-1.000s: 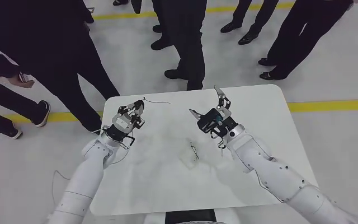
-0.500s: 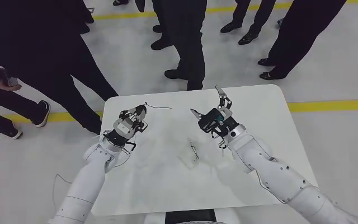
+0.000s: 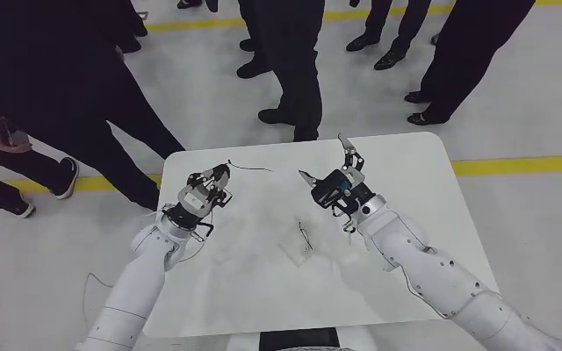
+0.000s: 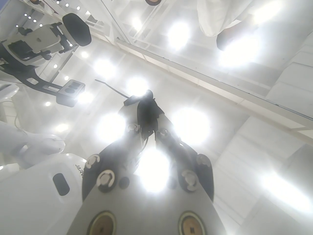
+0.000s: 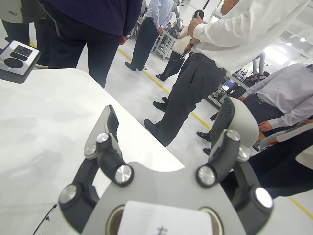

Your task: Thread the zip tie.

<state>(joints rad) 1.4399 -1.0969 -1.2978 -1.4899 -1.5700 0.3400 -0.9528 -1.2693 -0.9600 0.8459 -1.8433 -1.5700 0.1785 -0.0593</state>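
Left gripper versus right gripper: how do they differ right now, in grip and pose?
Grip: the left gripper is shut on the zip tie, its thin tail sticking out past the fingertips; the right gripper is wide open and holds nothing. Pose: the left gripper points up toward the ceiling; the right gripper points outward past the table edge. Shared: both hang above the white table, apart from each other.

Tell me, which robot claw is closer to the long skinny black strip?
Left. The left gripper is shut on one end of the zip tie. The right gripper stands open past the strip's free end, not touching it.
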